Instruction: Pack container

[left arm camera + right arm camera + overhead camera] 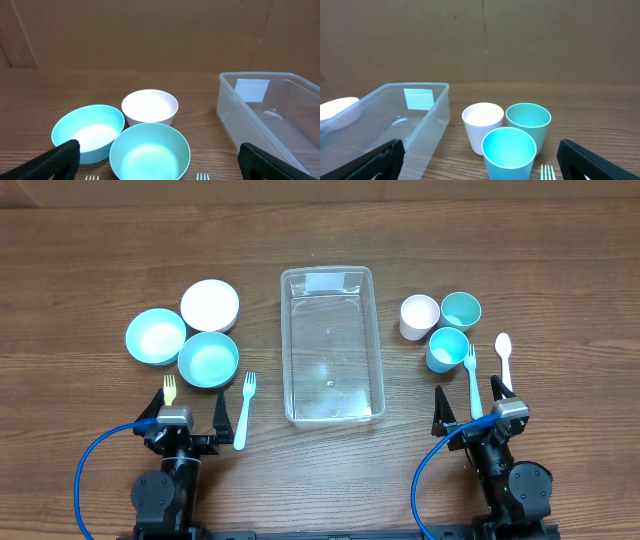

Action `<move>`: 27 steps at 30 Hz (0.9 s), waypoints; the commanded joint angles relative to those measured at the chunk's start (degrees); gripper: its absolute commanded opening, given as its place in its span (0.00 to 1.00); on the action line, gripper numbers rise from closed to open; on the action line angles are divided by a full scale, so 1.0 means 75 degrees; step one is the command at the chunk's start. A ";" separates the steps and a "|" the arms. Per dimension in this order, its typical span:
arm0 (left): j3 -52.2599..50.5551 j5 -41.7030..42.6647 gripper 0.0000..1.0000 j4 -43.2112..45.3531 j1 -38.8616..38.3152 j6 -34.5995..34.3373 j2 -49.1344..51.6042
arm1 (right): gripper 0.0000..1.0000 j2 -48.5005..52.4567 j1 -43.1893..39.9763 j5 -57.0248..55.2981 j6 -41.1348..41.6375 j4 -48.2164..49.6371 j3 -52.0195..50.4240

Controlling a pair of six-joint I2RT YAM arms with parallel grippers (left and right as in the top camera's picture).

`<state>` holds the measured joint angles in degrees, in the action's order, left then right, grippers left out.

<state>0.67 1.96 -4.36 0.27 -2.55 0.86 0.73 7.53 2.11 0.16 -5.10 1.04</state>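
Note:
The clear rectangular container (331, 345) stands empty at the table's middle; it also shows in the left wrist view (270, 117) and the right wrist view (395, 117). Left of it sit a white bowl (210, 304) and two teal bowls (155, 336) (208, 359). Right of it stand a white cup (419, 316) and two teal cups (461, 309) (447, 348). My left gripper (188, 408) is open and empty near the front edge, in front of the bowls. My right gripper (468, 405) is open and empty in front of the cups.
A yellow fork (170, 389) and a light blue fork (245, 410) lie by my left gripper. A light blue fork (473, 375) and a white spoon (505, 358) lie by my right gripper. A brown cardboard wall stands behind the table.

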 commanded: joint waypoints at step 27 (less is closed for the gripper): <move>0.8923 0.1690 1.00 -0.5657 0.0055 0.1198 0.7122 | 1.00 -0.0061 -0.0029 0.0015 -0.0029 0.0064 -0.0079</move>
<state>50.74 8.03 -35.05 0.47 1.74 37.82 0.73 7.53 2.13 0.14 -5.10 1.04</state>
